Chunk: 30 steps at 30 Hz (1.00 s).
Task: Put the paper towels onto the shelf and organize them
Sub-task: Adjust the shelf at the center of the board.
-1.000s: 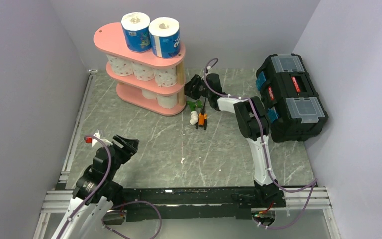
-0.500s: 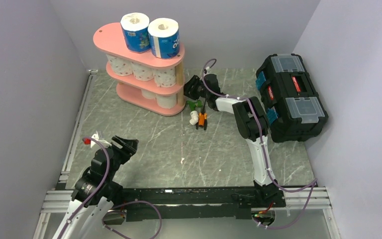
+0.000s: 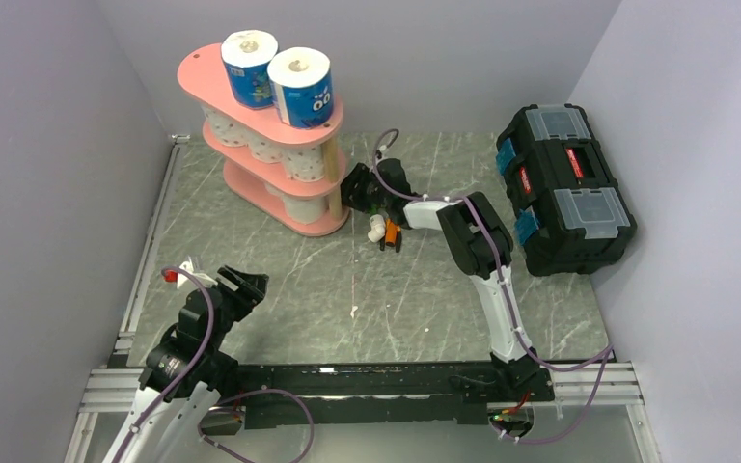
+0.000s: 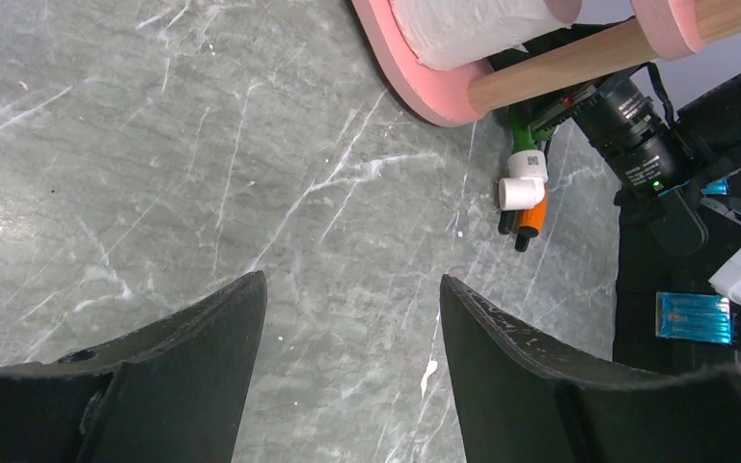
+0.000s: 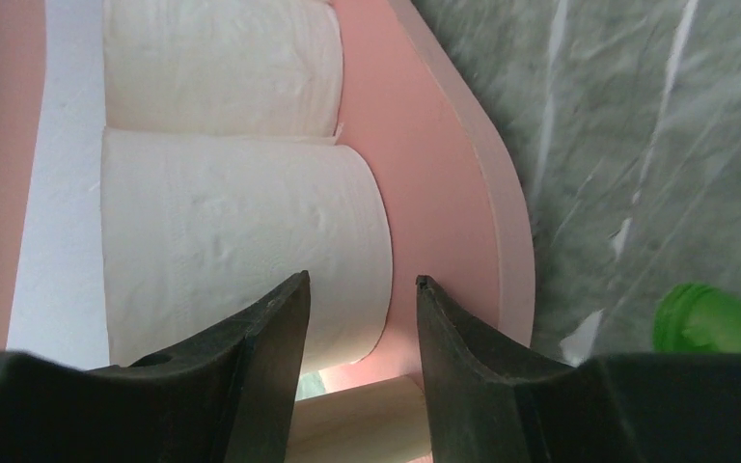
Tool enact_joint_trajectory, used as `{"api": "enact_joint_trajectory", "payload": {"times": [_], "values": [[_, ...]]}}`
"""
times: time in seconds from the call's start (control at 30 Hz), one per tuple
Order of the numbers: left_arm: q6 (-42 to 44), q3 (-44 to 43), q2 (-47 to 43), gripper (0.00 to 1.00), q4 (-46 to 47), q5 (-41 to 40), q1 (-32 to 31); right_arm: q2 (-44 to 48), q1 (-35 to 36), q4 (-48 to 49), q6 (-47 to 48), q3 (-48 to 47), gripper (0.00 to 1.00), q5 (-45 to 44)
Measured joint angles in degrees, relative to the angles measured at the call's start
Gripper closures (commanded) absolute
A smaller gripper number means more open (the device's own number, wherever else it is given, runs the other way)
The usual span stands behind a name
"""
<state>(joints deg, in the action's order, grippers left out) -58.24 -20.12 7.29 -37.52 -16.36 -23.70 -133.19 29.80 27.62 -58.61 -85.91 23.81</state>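
The pink three-tier shelf [image 3: 198, 72] stands at the far left, angled. Two blue-wrapped paper towels [image 3: 248, 68] [image 3: 301, 87] stand on its top board. White rolls fill the middle tier [image 3: 268, 149] and bottom tier [image 3: 299, 204]. My right gripper [image 3: 349, 188] is at the shelf's right end. In the right wrist view its jaws [image 5: 362, 280] are part open at the pale wooden post [image 5: 367, 420], with a plain roll [image 5: 241, 251] just beyond. My left gripper [image 3: 241, 285] [image 4: 352, 280] hangs open over bare table near the front left.
A black toolbox [image 3: 564, 188] sits at the right edge. A small white-and-green tool [image 4: 521, 183] and an orange-black tool [image 3: 391, 234] lie on the table just right of the shelf's base. Purple walls close in on three sides.
The right gripper moved left and nearer. The shelf's right end swung with it, so the whole stand with its rolls now sits more angled. The left arm stayed still.
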Motion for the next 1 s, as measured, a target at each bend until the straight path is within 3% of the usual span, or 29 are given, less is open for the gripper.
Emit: {"api": "enact_joint_trajectory", "payload": {"times": [0.83,1.0], "values": [[-1.5,0.2,0.0,0.28,-0.5,0.0,0.0,2.7,9.3,4.5,-2.8,6.5,0.52,-4.5],[-2.7,0.2,0.0,0.33,-1.2,-0.9,0.0,2.7,10.4,4.6,-2.7,6.5,0.52,-4.5]]}}
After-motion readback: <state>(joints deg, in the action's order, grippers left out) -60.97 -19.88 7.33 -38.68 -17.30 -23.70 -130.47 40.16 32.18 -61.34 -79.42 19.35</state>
